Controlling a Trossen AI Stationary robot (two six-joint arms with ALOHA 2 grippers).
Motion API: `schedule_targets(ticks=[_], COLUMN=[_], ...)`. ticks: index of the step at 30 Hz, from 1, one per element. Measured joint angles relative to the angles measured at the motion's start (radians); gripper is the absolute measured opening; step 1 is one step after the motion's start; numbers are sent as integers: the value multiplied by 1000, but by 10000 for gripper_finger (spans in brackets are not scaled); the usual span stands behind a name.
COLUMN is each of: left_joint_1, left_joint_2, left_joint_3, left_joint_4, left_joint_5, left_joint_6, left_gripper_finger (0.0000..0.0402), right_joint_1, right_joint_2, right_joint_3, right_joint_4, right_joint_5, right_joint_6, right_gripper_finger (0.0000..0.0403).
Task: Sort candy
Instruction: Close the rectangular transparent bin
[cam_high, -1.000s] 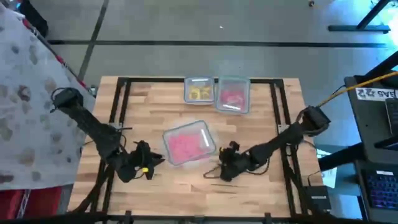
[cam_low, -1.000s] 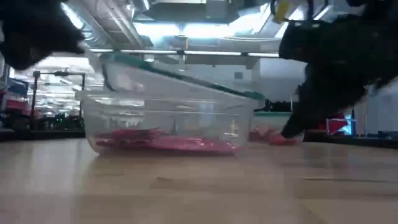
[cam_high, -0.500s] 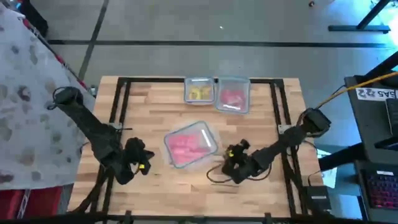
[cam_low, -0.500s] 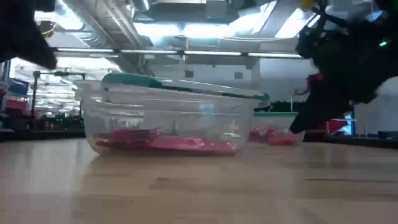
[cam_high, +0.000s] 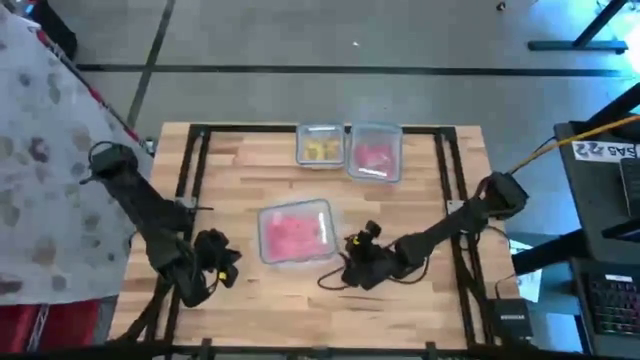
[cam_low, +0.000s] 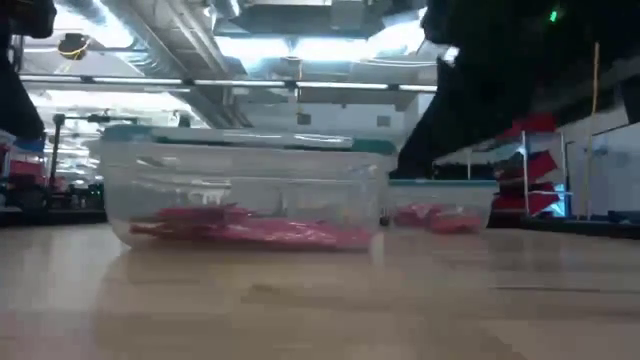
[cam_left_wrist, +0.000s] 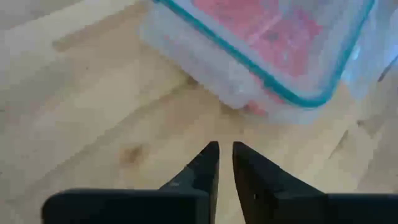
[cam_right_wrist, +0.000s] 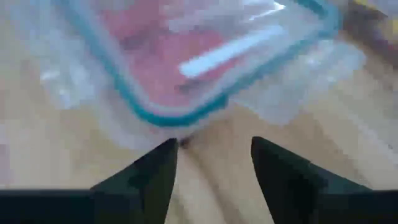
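A clear tub (cam_high: 295, 235) of pink candy (cam_low: 250, 228) stands mid-table, its teal-rimmed lid (cam_low: 250, 141) lying flat on it. At the far edge, two small lidded tubs hold yellow candy (cam_high: 320, 148) and pink candy (cam_high: 374, 156). My left gripper (cam_high: 228, 262) hangs shut to the near left of the big tub, apart from it, with nothing between its fingers (cam_left_wrist: 210, 155). My right gripper (cam_high: 350, 250) stands open at the tub's near right corner (cam_right_wrist: 180, 124), its fingers slanting down toward it. My right gripper has one fingertip (cam_right_wrist: 166, 149) right at the big tub's near right corner (cam_right_wrist: 180, 124), coming at it on a downward slant from the table's right. Whether it touches the corner, I cannot tell. Nothing lies between its fingers.
Black frame rails (cam_high: 190, 170) (cam_high: 450, 170) run along both sides of the table. A flowered cloth (cam_high: 40, 150) hangs beyond the left edge. Bare wood (cam_high: 290, 300) shows between the big tub and the near edge.
The lid, tilted with one side raised a second ago, now lies flat on the big tub. The tub has slid a little toward the table's left and turned square to the edges. My left gripper has drawn back toward the near left. My right gripper has risen, staying near the tub's corner.
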Motion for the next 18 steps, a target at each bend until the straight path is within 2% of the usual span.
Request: schedule_targets(ticks=[4,10,15,18], left_joint_1=[1,7,34,51], left_joint_2=[-1,-3,-2,-2], left_joint_3=[1,7,7,-1], left_joint_4=[-1,79,42,13], left_joint_5=[-10,-124,-142,-139], left_joint_6=[-5,71,85,86], left_gripper_finger=[30,30,30,30], right_joint_1=[12,23,-41,-92], right_joint_2=[0,-1,-2,-2], right_joint_3=[46,145,169,153], right_joint_4=[-109,-190,-500,-591], right_joint_5=[69,115,169,212], right_joint_6=[32,21,232,283], right_gripper_finger=[193,193,193,193])
